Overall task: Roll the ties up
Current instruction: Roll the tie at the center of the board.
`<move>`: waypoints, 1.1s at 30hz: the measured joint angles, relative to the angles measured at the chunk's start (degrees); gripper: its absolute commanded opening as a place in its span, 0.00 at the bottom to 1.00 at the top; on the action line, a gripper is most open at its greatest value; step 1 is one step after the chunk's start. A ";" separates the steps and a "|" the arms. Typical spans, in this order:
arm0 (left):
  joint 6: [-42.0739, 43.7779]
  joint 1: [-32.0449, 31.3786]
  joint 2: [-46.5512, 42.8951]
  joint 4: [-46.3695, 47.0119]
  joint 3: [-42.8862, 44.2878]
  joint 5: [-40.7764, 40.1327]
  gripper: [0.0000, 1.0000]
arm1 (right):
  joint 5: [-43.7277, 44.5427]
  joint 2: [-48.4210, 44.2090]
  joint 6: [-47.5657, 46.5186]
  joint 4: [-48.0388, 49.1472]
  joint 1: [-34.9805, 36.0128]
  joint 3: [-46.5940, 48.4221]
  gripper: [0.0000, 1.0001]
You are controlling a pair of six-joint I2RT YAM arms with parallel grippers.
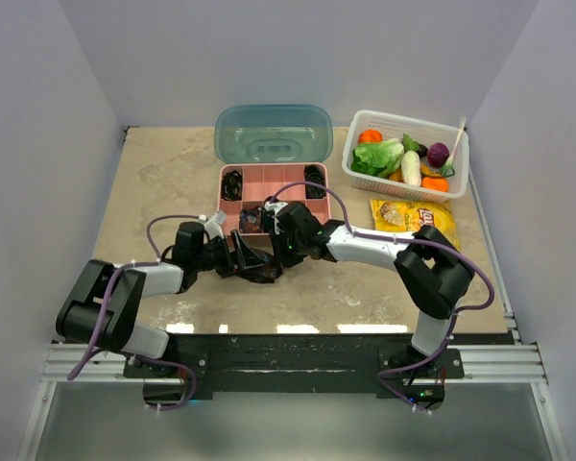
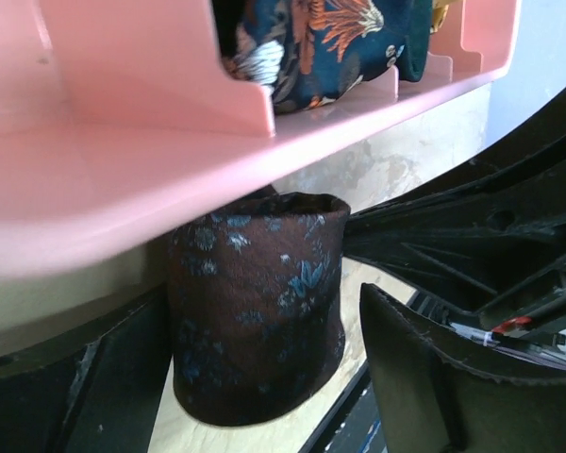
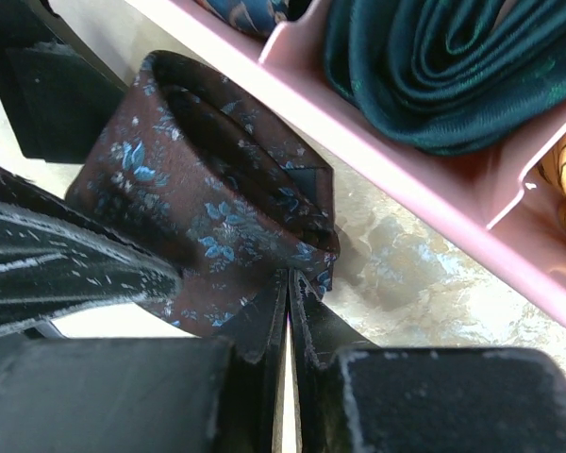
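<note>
A dark brown-maroon tie [image 1: 261, 267] with small blue flowers is rolled into a coil just in front of the pink compartment tray [image 1: 269, 171]. In the left wrist view the coil [image 2: 255, 311] stands between my left gripper's [image 2: 259, 363] spread fingers; a small gap shows at the right finger [image 2: 424, 377]. My left gripper [image 1: 242, 257] is open around it. My right gripper [image 3: 290, 283] is shut, pinching the coil's [image 3: 208, 198] loose outer edge. In the top view the right gripper [image 1: 280, 252] meets the left over the coil. Rolled ties sit in the tray: a green one [image 3: 453, 66] and a navy floral one [image 2: 321, 38].
The tray's near wall [image 2: 123, 189] hangs close over the coil. Behind the tray lies its teal lid [image 1: 274, 133]. A white basket [image 1: 403, 119] of vegetables stands at the back right, with a yellow snack packet [image 1: 415, 216] in front of it. Purple cables loop over both arms.
</note>
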 measured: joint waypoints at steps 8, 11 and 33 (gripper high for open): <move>-2.36 -3.37 3.54 5.14 0.20 -0.31 0.66 | 0.20 0.02 0.50 0.22 -0.02 -1.07 0.06; -2.78 -4.81 4.13 5.38 0.39 -1.27 0.58 | 0.20 0.02 0.72 0.44 -0.02 -1.44 0.06; -4.20 -7.82 0.42 2.32 -1.38 -4.00 0.53 | 0.63 -11.06 2.56 1.46 -1.01 -5.09 0.50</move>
